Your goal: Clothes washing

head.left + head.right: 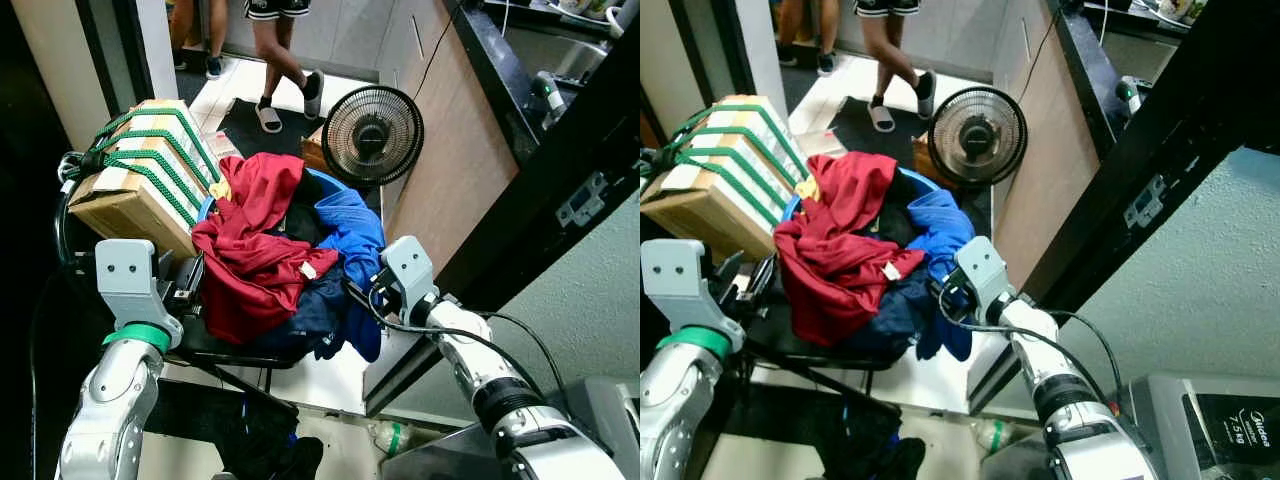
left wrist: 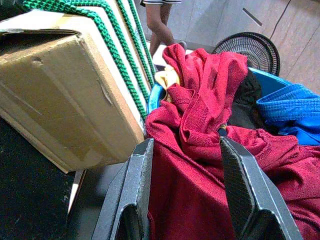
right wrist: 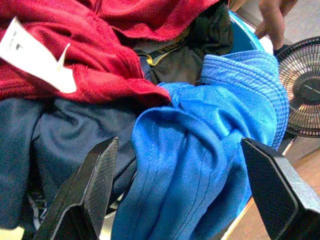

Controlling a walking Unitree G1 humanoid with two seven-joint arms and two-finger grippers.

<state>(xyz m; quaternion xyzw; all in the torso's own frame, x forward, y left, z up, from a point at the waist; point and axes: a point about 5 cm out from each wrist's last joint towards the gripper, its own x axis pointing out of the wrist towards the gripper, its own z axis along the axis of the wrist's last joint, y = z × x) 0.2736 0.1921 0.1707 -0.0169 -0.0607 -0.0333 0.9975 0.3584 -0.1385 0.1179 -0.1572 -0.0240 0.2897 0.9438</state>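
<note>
One blue plastic laundry basket [image 1: 345, 190] stood on a black seat [image 1: 215, 345] and held a heap of clothes: one red knit garment [image 1: 255, 255] with a white tag [image 3: 35, 55], one bright blue stitched garment [image 1: 355, 235], one dark navy garment [image 1: 310, 310] and one black garment [image 2: 242, 102].

The left gripper [image 2: 187, 192] was released, its two black fingers [image 2: 130, 195] spread apart, with the red knit garment lying between and just ahead of the jaws. One brown cardboard box [image 1: 135, 175], bound with green woven straps [image 1: 160, 150], sat just beside the left jaw, touching the basket.

The right gripper [image 3: 182, 187] was also released, jaws wide apart. The bright blue garment hung between them; the navy garment lay against one finger [image 3: 82, 192].

One black round table fan [image 1: 372, 135] stood on the floor beyond the basket, ahead of the right jaws. A pale tiled floor [image 1: 235, 85] ran past a wooden cabinet side [image 1: 455, 150]. Two persons' legs [image 1: 285, 65] showed at the far end of the room. One appliance [image 1: 1225, 425] with a printed label stood near the right arm.
</note>
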